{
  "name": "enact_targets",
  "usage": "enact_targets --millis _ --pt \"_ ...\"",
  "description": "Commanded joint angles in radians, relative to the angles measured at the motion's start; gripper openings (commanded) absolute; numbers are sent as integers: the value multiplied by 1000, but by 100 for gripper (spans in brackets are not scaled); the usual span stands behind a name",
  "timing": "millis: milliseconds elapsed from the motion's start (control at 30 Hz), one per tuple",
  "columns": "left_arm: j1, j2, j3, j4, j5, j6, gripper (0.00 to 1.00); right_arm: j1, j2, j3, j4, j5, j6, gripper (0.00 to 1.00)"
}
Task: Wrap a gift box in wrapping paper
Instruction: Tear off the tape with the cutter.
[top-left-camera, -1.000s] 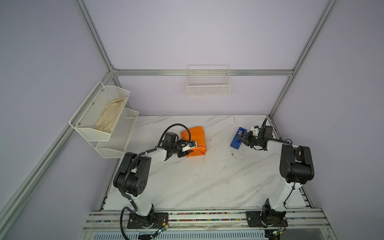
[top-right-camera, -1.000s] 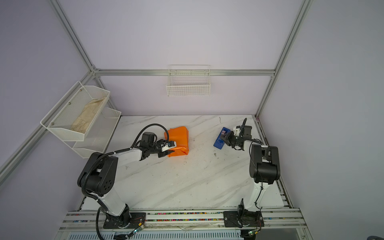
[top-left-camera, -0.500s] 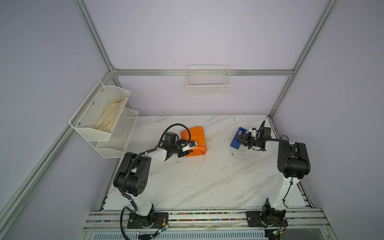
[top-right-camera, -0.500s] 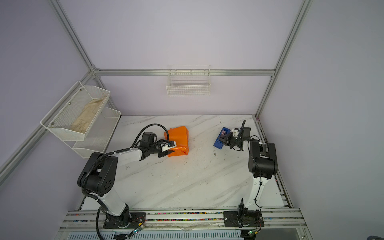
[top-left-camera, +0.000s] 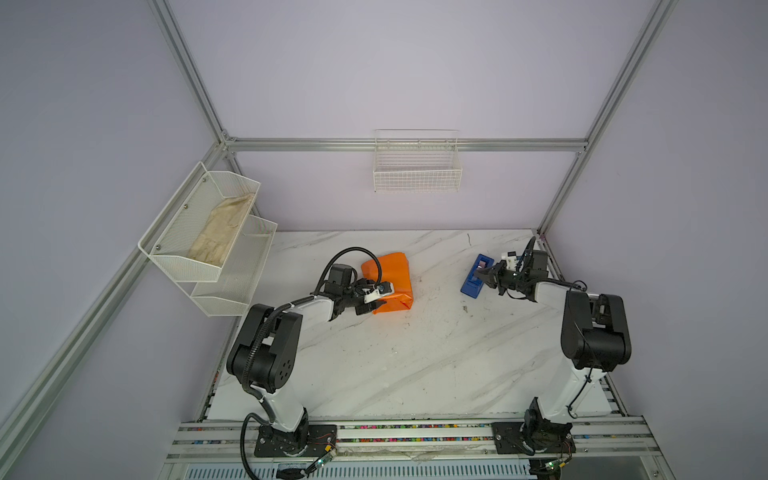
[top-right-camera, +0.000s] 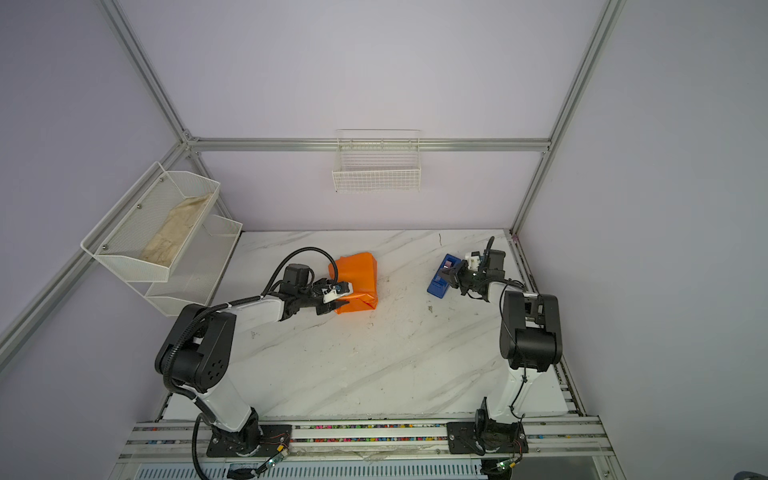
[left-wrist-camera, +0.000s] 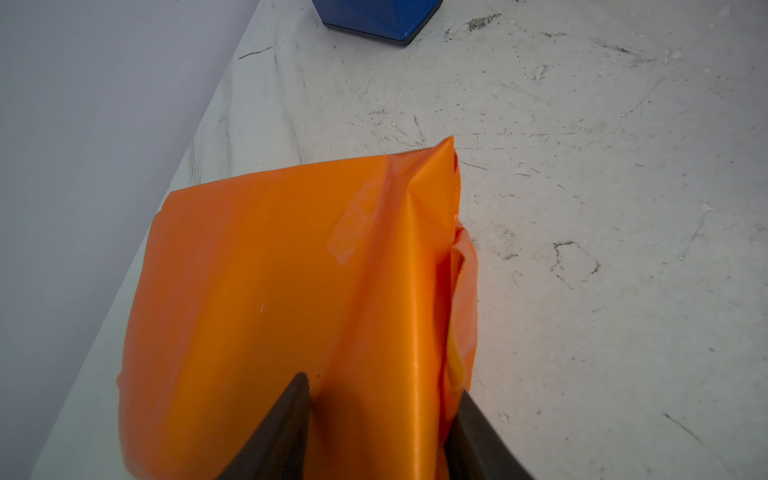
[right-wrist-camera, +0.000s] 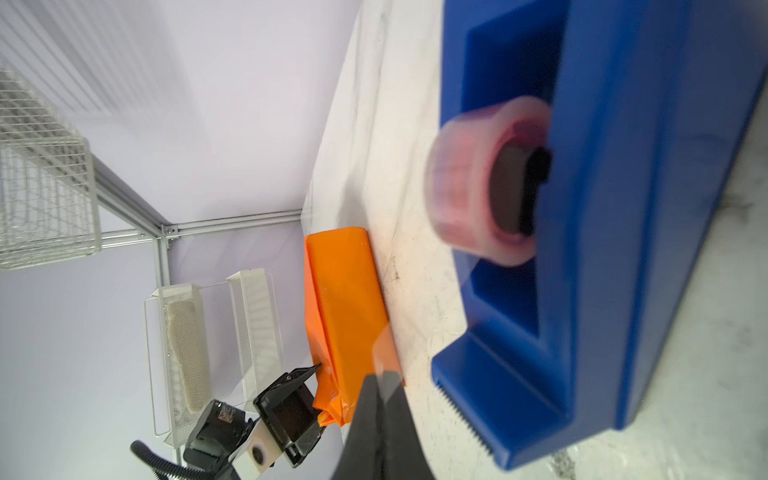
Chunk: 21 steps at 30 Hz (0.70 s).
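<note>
In both top views the wrapping paper (top-left-camera: 395, 278) (top-right-camera: 359, 276) sits folded into a glossy orange, boxy bundle at about 11 o'clock from the middle of the marble table (top-left-camera: 415, 365). What it covers is hidden. The left gripper (top-left-camera: 380, 301) (top-right-camera: 343, 301) comes in from the bundle's 8 o'clock side and clamps its near end. A blue tape dispenser (top-left-camera: 471, 286) (top-right-camera: 437, 286) stands at about 1 o'clock, well apart from the bundle. The right gripper (top-left-camera: 482, 274) (top-right-camera: 449, 274) is right at the dispenser, reaching in from 3 o'clock. A wire basket (top-left-camera: 417, 174) hangs on the back wall at 12 o'clock. A tiered rack (top-left-camera: 174, 232) at 10 o'clock holds a beige cloth (top-left-camera: 222, 232).

In the left wrist view two dark fingers (left-wrist-camera: 286, 424) stand partly apart, straddling a raised fold of the paper, one on its upper face and one at its side. A patch of clear tape (left-wrist-camera: 353, 224) lies on the paper.

In the right wrist view the right claw is pressed together, pinching a clear tape strip (right-wrist-camera: 386, 357). The pink-cored tape roll (right-wrist-camera: 469, 187) is blurred.
</note>
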Motion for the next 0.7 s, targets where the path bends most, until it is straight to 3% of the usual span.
enact_targets --millis 0,200,400,567,667 --pt "-1 52 32 -133 -84 -24 49 34 -89 -48 -22 -34 21 0" --pt "-1 50 32 -135 -85 -22 50 94 -147 -128 -48 -3 9 0" --pt "0 53 34 -135 -84 -22 49 127 -47 -148 -82 39 -79 0" --pt "0 52 32 -139 -87 -21 49 139 14 -146 -207 204 -197 0" --pt "-1 50 29 -138 -87 -21 49 136 24 -152 -303 368 -271 0"
